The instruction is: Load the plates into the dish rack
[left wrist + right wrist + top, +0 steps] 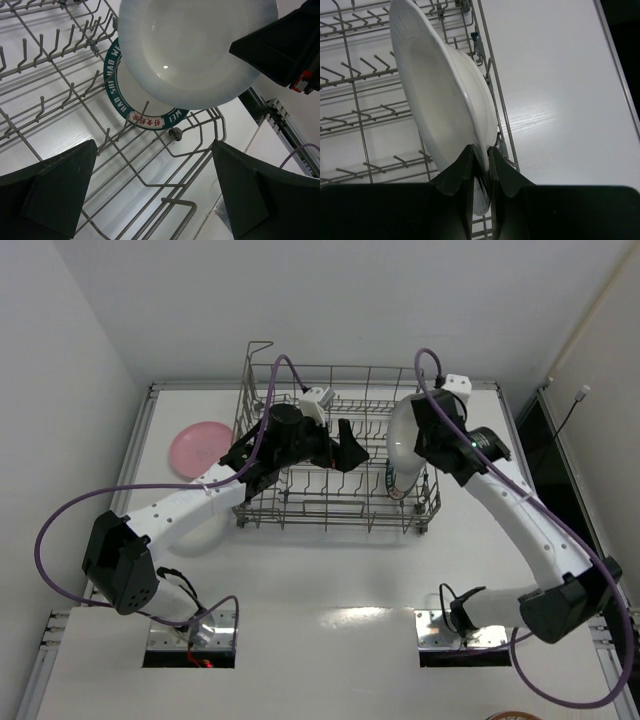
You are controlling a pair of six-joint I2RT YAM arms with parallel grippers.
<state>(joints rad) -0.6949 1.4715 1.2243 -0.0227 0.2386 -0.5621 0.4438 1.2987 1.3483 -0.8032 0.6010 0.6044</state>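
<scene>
The grey wire dish rack (pixel 330 522) stands at the table's middle back. My right gripper (pixel 425 437) is shut on the rim of a plain white plate (pixel 402 430), holding it on edge over the rack's right end; in the right wrist view the plate (pixel 445 100) sits between my gripper (pixel 481 154) jaws. The patterned-rim plate (pixel 145 119) stands in the rack just below it, also seen from above (pixel 398 483). My left gripper (pixel 347 452) is open and empty above the rack, facing the white plate (pixel 190 50). The pink plate (pixel 198 448) lies left of the rack. The second white plate lies on the table at the rack's left front, partly under my left arm.
The rack's upright tines (pixel 365 95) stand below both grippers. Bare rack wires (pixel 165 185) lie under the left gripper (pixel 155 195). The right gripper's dark body (pixel 280 45) is near the plate's upper right. Table edge and wall lie at right (pixel 520 430).
</scene>
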